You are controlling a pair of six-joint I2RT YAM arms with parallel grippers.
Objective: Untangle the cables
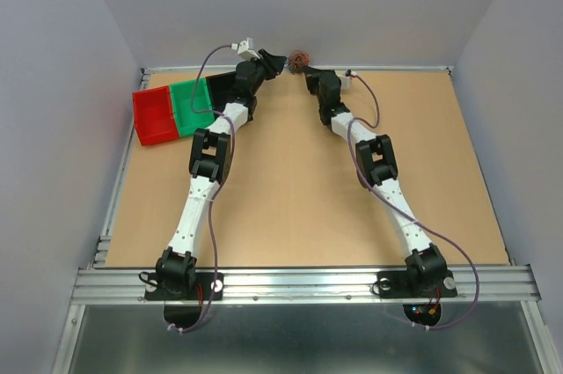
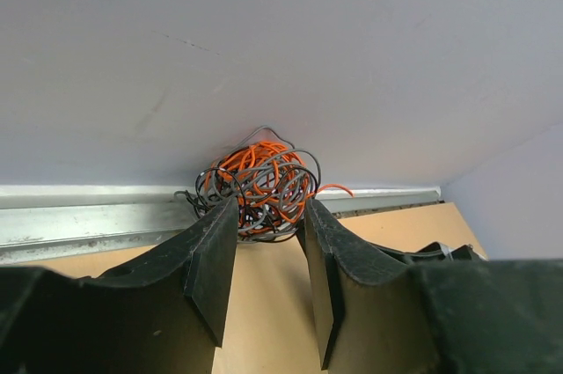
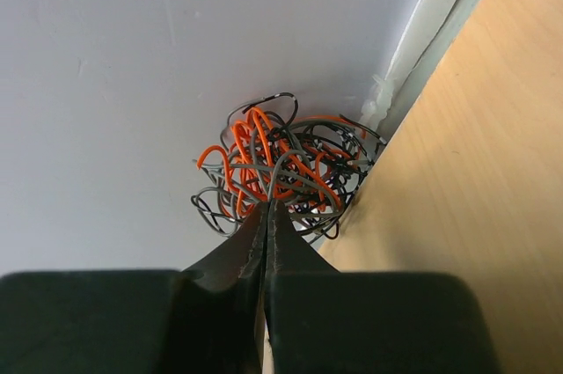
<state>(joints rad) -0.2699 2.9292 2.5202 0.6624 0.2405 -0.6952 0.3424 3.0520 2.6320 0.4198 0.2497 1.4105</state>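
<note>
A tangle of orange, grey and black cables [image 1: 299, 60] lies at the far edge of the table against the back wall. My left gripper [image 1: 280, 63] is open; in the left wrist view its fingertips [image 2: 270, 205] stand either side of the near part of the tangle [image 2: 261, 182] without closing on it. My right gripper [image 1: 308, 72] reaches the tangle from the right. In the right wrist view its jaws [image 3: 266, 209] are shut, with a grey strand of the tangle [image 3: 281, 167] pinched at their tips.
A red bin [image 1: 156, 116], a green bin [image 1: 192, 103] and a black bin [image 1: 222, 86] stand in a row at the back left. A metal rail [image 2: 88, 224] runs along the table's far edge below the white wall.
</note>
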